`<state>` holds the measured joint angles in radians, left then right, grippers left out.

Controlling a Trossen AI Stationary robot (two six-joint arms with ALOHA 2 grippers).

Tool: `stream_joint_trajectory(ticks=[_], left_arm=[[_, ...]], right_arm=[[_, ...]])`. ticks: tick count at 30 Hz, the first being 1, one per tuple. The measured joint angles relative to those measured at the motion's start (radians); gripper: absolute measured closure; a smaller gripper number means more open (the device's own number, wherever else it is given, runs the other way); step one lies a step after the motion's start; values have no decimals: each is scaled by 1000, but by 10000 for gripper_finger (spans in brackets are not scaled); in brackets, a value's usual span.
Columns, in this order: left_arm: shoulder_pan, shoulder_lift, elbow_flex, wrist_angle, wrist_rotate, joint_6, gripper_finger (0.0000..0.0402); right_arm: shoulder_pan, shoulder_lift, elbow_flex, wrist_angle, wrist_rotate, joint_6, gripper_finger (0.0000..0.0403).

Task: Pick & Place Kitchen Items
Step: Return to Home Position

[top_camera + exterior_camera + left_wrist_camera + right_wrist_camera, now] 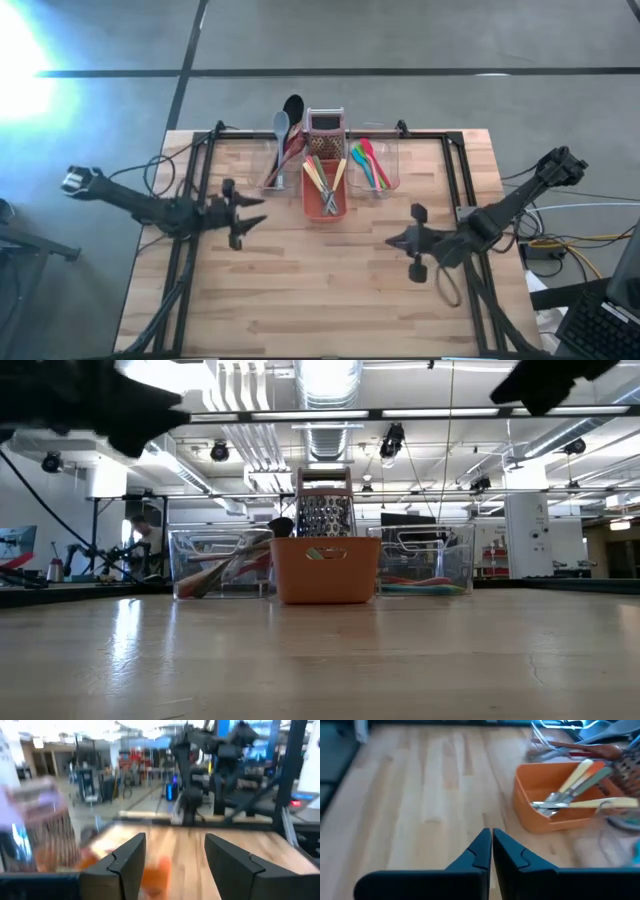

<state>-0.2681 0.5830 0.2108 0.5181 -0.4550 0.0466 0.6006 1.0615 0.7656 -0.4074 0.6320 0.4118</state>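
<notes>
The kitchen items are grouped by kind in three containers along the far edge of the desk. The yellow-handled knives lie in the orange tub. The grey and black ladles lean with wooden pieces in the left clear tub, and the coloured spatulas fill the right clear tub. A grater stands just behind the orange tub. No utensil shows on the open wood, so the sorting looks finished.

The left tool hangs near the left clear tub with its fingers apart and nothing between them. The right tool hangs over bare wood nearer the front, its fingers pressed together on nothing. Both are lifted off the desk and carry nothing, which suits arms drawing back to rest.
</notes>
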Motion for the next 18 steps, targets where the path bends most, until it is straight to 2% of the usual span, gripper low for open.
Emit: stream_joint_trajectory(ticks=[4, 9, 11, 14, 16, 18], left_arm=[[-97, -100, -107, 0, -40, -63, 196], [-119, -154, -151, -13, -44, -2, 195], [-119, -160, -156, -25, -50, 14, 195], [-118, -160, -156, -63, -99, 15, 197], [-106, -160, -152, -111, -112, -3, 198], [-86, -160, -139, -177, -112, -30, 199]], right_arm=[[24, -162, -218, 281, -28, -52, 394], [23, -332, -528, 820, -223, -258, 394], [17, -379, -630, 982, -245, -336, 394], [-23, -444, -749, 1113, -238, -398, 395], [-64, -478, -750, 1070, -244, -407, 395], [-119, -508, -738, 1029, -300, -421, 395]])
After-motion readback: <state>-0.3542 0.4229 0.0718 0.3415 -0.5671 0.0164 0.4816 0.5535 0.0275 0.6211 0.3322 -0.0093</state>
